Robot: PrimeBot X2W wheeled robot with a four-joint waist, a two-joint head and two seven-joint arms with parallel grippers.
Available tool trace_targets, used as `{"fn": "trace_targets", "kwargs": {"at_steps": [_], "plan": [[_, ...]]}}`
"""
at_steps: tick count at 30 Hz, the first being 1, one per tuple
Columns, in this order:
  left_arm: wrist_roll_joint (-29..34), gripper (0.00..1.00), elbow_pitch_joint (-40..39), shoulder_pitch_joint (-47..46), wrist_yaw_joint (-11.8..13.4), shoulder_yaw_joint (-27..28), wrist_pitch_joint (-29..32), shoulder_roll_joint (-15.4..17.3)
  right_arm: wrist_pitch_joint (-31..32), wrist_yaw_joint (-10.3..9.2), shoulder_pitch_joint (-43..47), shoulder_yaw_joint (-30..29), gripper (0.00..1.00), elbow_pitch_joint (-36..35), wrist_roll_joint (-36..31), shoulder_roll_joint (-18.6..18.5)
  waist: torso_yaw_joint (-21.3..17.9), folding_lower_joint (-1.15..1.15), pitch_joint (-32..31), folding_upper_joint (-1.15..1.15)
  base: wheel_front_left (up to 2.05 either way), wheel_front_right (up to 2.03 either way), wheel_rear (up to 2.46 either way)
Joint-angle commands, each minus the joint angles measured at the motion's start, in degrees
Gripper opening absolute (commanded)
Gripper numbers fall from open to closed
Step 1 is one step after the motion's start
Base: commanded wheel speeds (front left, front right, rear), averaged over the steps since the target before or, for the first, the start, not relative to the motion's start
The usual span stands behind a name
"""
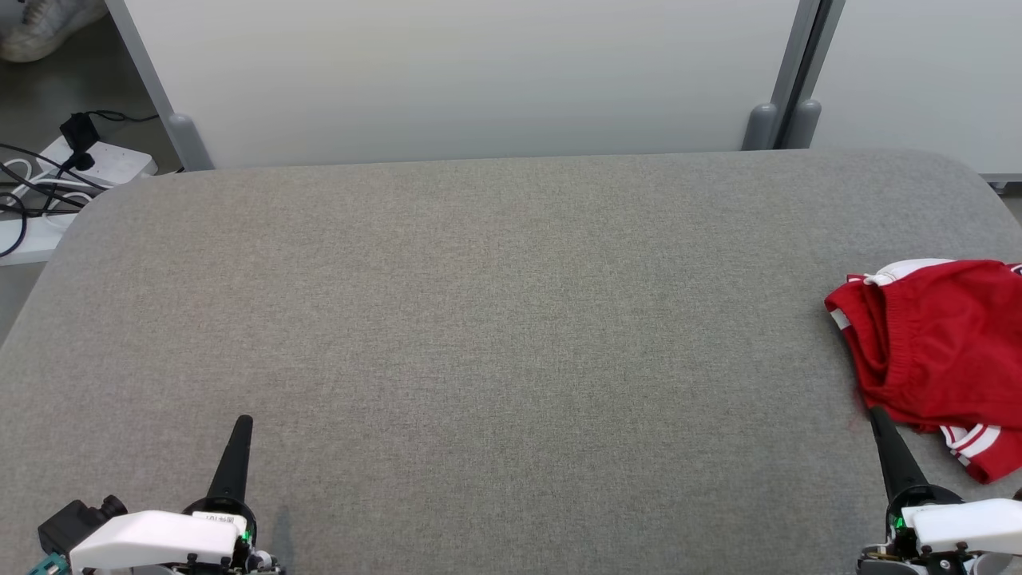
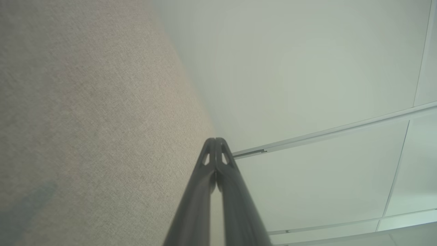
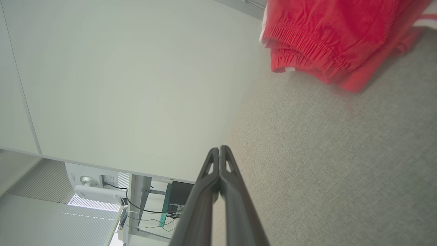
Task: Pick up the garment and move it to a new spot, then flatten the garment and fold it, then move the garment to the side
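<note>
Red garment (image 1: 930,343) lies folded at the right edge of the grey cloth-covered table (image 1: 479,319). Its elastic waistband is turned toward the middle, white stripes show at its near corner, and part of it runs out of the head view. At the lower right we see the right gripper (image 1: 877,414), its two dark fingers pressed tip to tip with nothing between them, pointing at the garment's near hem. In the right wrist view a strip of bare cloth lies between the two. The left gripper (image 1: 243,422), at the lower left, is closed the same way and holds nothing.

A small white label (image 1: 221,519) at the base of the left gripper carries print too small for us to read. In the right wrist view a white device (image 3: 92,186) beyond the table bears a short logo we cannot make out.

The table's far edge runs along white wall panels (image 1: 479,80) and curves at both far corners. Open grey cloth stretches from the left gripper across to the garment. Off the far left corner, a white power strip (image 1: 96,164) sits among black cables (image 1: 32,180).
</note>
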Motion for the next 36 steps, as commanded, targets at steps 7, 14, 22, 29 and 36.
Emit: {"fn": "trace_targets", "kwargs": {"at_steps": [7,14,22,29,36], "plan": [[-4.7,0.00,-0.6,-4.1,-1.9,3.2,1.3,-0.6,1.3,0.09,-3.3,0.2,0.00,-0.3,6.0,-1.0,0.0,0.00,0.1,0.00,0.00,0.00,0.00],[-8.4,0.00,0.1,-4.7,-3.0,4.4,2.2,-1.6,2.1,0.09,-4.0,-0.2,0.00,0.6,10.7,-1.0,-0.1,0.00,0.1,0.00,0.00,0.00,0.00],[-12.6,0.00,0.9,-5.5,-4.3,5.7,3.3,-2.7,3.0,0.10,-4.9,-0.6,0.00,1.7,16.0,-1.0,-0.1,0.00,0.2,0.00,0.00,0.00,0.00],[-13.9,0.00,1.1,-5.7,-4.7,6.2,3.7,-3.1,3.4,0.10,-5.1,-0.8,0.00,2.1,17.6,-0.9,-0.1,0.00,0.2,0.00,0.00,0.00,0.00],[-13.9,0.00,1.1,-5.7,-4.7,6.2,3.8,-3.1,3.5,0.10,-5.1,-1.0,0.00,2.1,17.4,-0.8,-0.1,0.00,0.2,0.00,0.00,0.00,0.00]]}}
